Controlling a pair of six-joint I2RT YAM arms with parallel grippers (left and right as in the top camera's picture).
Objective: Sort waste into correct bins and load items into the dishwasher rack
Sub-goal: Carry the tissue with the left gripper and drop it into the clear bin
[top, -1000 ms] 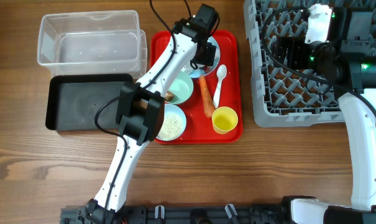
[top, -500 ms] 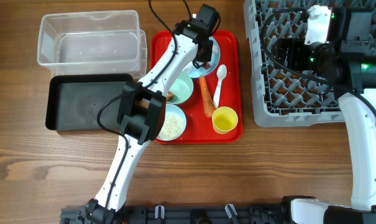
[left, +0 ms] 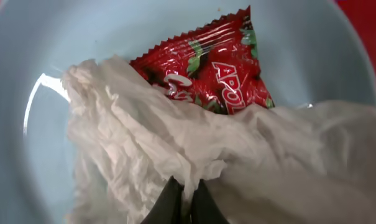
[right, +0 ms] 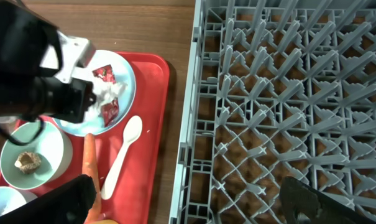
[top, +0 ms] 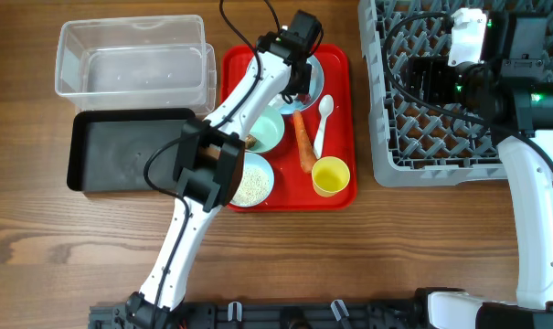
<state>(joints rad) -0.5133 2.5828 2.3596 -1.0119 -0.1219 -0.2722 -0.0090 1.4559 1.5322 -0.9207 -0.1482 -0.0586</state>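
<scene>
Left wrist view: the left gripper [left: 186, 198] is seen pinched shut on a fold of the crumpled white tissue [left: 175, 137]. The tissue is heaped on the pale blue plate [left: 38, 155], with the red wrapper [left: 219, 68] partly tucked beneath its far edge. The jaws, spread wide a second ago, have been closed, so the tissue is judged secured and ready to be lifted toward a bin. The clear tub [top: 130, 55] and black tub [top: 121, 155] are set at the left. The left arm is stretched from the near edge across the red tray [top: 335, 196], wrist tipped down. The right gripper [right: 184, 186] is held wide open and empty over the rack [right: 287, 93].
</scene>
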